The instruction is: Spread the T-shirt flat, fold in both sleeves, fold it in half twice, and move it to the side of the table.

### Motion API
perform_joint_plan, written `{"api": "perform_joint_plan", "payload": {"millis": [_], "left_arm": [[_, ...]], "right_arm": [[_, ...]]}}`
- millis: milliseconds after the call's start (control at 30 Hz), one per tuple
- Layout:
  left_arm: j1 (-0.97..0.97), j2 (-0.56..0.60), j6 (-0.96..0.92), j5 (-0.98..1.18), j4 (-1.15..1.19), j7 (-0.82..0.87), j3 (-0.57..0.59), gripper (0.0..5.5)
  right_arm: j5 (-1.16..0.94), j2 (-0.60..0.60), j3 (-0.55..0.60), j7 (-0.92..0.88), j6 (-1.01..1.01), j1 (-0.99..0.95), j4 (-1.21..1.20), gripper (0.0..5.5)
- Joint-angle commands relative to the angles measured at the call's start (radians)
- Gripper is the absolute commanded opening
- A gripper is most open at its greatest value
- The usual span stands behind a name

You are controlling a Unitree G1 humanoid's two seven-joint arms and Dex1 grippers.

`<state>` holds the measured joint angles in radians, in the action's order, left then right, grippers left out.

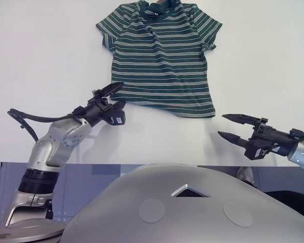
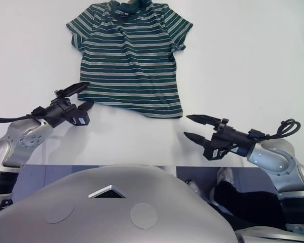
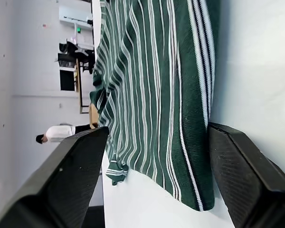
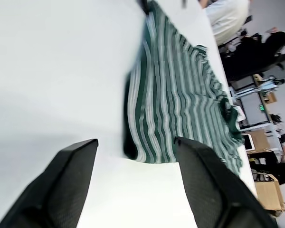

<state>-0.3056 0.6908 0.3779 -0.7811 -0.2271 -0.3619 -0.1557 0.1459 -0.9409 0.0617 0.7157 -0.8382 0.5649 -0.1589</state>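
A dark green T-shirt (image 1: 159,55) with white stripes lies spread face-up on the white table (image 1: 40,76), collar at the far side and both sleeves out. My left gripper (image 1: 116,96) is open at the shirt's near-left hem corner. In the left wrist view the hem of the T-shirt (image 3: 156,71) lies between its fingers (image 3: 71,180). My right gripper (image 2: 188,126) is open over bare table, nearer than the near-right hem corner and slightly to its right. The right wrist view shows that corner of the T-shirt (image 4: 180,95) beyond the open fingers (image 4: 66,185).
Bare white tabletop stretches on both sides of the shirt and between its hem and the table's near edge (image 1: 157,163). A black cable (image 1: 25,119) loops off my left arm.
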Motion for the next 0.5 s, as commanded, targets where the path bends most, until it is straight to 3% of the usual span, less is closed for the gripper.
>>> {"api": "perform_joint_plan", "payload": {"millis": [33, 133, 267, 500], "left_arm": [[-0.038, 0.041, -0.038, -0.077, 0.136, -0.052, -0.079, 3.62], [-0.002, 0.051, -0.028, -0.070, 0.174, -0.047, -0.100, 3.62], [0.061, 0.040, -0.012, -0.057, 0.230, -0.041, -0.149, 2.64], [0.091, 0.063, 0.006, 0.063, 0.226, -0.123, -0.189, 1.20]], "right_arm": [[0.234, 0.034, -0.062, -0.059, -0.055, -0.130, 0.111, 2.98], [0.428, 0.100, -0.109, -0.162, -0.027, -0.219, 0.166, 2.98], [0.585, 0.174, -0.207, -0.254, 0.042, -0.342, 0.229, 2.98], [0.425, 0.111, -0.301, -0.173, 0.058, -0.398, 0.240, 1.59]]}}
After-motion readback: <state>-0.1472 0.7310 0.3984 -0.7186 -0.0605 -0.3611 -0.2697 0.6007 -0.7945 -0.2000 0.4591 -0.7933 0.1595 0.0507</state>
